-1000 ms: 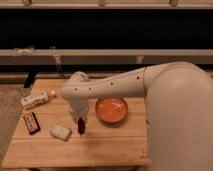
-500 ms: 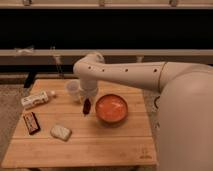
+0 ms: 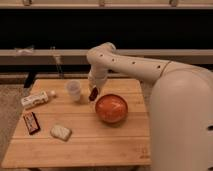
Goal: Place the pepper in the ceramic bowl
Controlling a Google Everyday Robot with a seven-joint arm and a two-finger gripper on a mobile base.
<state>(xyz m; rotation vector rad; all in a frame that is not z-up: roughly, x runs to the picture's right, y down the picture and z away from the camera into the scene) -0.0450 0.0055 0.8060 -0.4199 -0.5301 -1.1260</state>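
The pepper point(image 3: 93, 94), small and dark red, hangs in my gripper point(image 3: 93, 92) well above the table, beside the left rim of the ceramic bowl point(image 3: 111, 108). The bowl is round, orange inside, and stands right of the table's middle. My white arm comes in from the right and bends down to the gripper. The gripper is opening around the pepper, which is tilted and clear of the table top.
A small translucent cup point(image 3: 74, 90) stands just left of the gripper. A white bottle point(image 3: 36, 99) lies at the left edge. A dark brown bar point(image 3: 32, 122) and a pale lump point(image 3: 60, 132) lie front left on the wooden table point(image 3: 100, 145).
My gripper has lifted the pepper from the table near the pale lump and carried it back and to the right, up to the bowl's left rim.
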